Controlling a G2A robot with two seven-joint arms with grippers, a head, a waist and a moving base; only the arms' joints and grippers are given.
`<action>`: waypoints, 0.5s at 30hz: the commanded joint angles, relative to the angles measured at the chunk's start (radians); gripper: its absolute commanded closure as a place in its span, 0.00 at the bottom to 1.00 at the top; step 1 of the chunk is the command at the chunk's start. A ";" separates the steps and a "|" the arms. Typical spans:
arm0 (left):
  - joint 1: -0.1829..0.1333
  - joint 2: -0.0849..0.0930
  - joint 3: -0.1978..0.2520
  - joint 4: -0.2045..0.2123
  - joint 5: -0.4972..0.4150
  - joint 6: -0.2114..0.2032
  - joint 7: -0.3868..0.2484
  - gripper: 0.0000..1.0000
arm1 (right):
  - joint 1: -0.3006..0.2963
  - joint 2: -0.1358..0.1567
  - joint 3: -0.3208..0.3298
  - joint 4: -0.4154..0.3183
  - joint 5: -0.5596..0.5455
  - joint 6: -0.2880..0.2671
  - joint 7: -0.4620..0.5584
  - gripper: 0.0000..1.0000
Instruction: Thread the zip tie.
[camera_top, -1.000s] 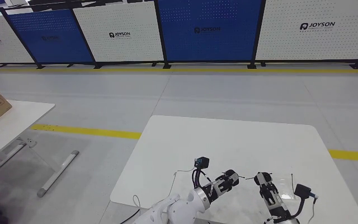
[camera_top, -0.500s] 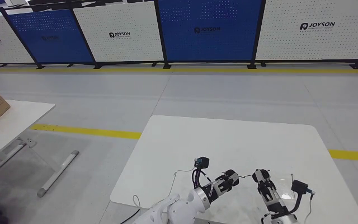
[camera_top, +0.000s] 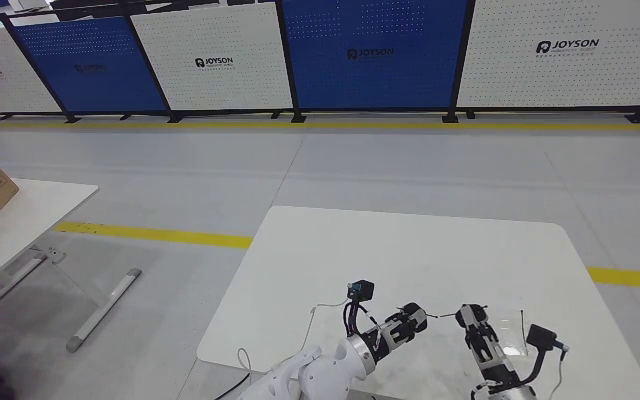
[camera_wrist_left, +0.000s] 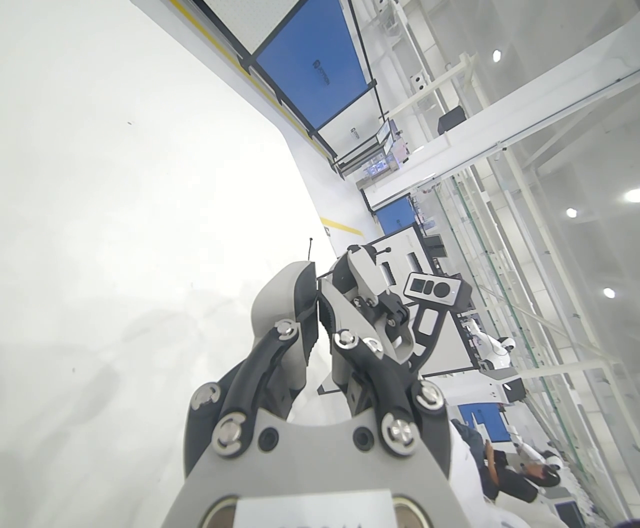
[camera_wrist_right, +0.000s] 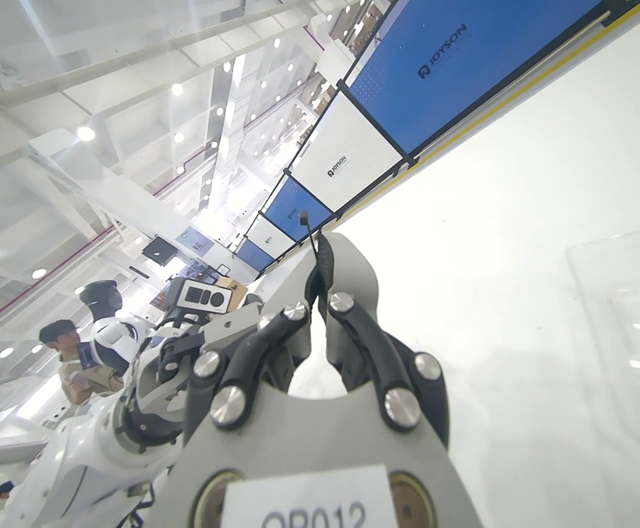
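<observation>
My left gripper (camera_wrist_left: 317, 280) is shut on a thin black zip tie (camera_wrist_left: 311, 250), and a short end of the tie sticks out past the fingertips. My right gripper (camera_wrist_right: 322, 250) is also shut on a black zip tie (camera_wrist_right: 312, 240), whose square head (camera_wrist_right: 303, 216) stands just beyond its tips. In the top view, the left gripper (camera_top: 418, 318) and right gripper (camera_top: 464, 318) face each other a short gap apart over the near part of the white table (camera_top: 400, 250). I cannot tell whether both hold the same tie.
A clear plastic tray (camera_top: 512, 335) lies on the table just right of the right arm; the right wrist view shows the tray (camera_wrist_right: 610, 300) too. The far half of the table is bare white surface. Blue and white partition panels (camera_top: 370, 50) stand well behind.
The right arm drifted slightly toward the left arm, then returned to about where it was. The left arm has kept still. Both grippers stay shut.
</observation>
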 joint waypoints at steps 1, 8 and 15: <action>0.000 0.000 0.000 0.000 0.000 0.000 0.000 1.00 | 0.002 -0.001 -0.003 0.000 -0.002 0.001 0.005 1.00; 0.000 0.000 0.000 0.000 0.000 0.000 0.000 1.00 | 0.007 -0.005 -0.010 0.000 -0.012 0.003 0.008 1.00; 0.000 0.000 0.000 0.000 0.000 0.000 0.000 1.00 | -0.008 -0.006 0.003 -0.008 -0.012 -0.007 -0.002 1.00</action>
